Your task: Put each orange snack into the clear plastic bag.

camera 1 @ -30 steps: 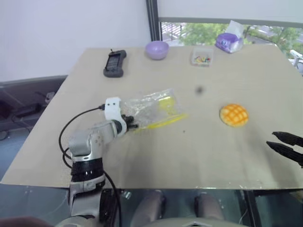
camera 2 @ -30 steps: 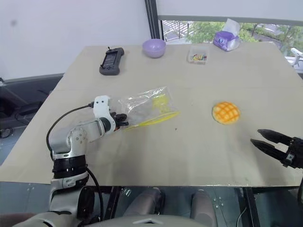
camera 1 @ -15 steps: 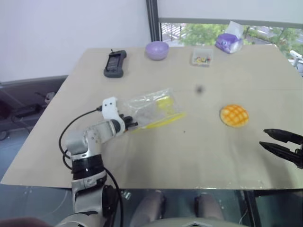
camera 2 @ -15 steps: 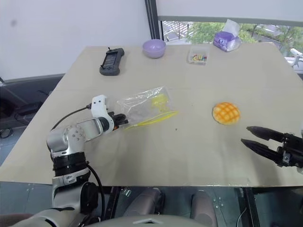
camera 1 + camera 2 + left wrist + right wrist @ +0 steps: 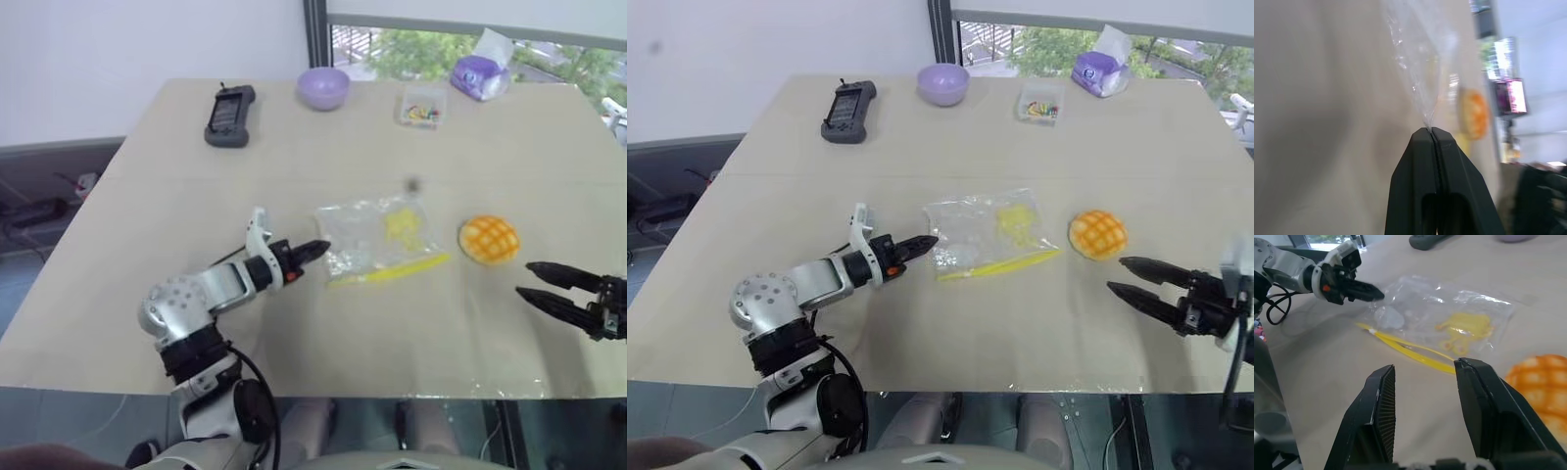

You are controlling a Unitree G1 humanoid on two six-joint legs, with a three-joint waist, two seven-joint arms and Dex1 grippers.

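The clear plastic bag (image 5: pixel 377 237) lies near the table's middle, its yellow zip strip (image 5: pixel 392 271) along the near edge. My left gripper (image 5: pixel 319 249) is shut on the bag's left corner; the left wrist view shows the film pinched at the closed fingertips (image 5: pixel 1431 131). The orange snack (image 5: pixel 488 239), a domed bun with a grid pattern, sits on the table just right of the bag. My right gripper (image 5: pixel 535 280) hovers open near the table's front right, a little nearer than the bun, with nothing between its fingers (image 5: pixel 1376 401). The right wrist view also shows the bag (image 5: pixel 1449 313) and the bun (image 5: pixel 1537 382).
Along the far edge stand a black handheld device (image 5: pixel 229 115), a lilac bowl (image 5: pixel 323 87), a small clear box of coloured bits (image 5: pixel 423 106) and a purple tissue pack (image 5: pixel 478 75). The table (image 5: pixel 147 235) ends close in front of me.
My left gripper has dragged the bag to the right, up beside the bun. The right gripper has crept slightly left toward the bun. The camera view has shifted a little.
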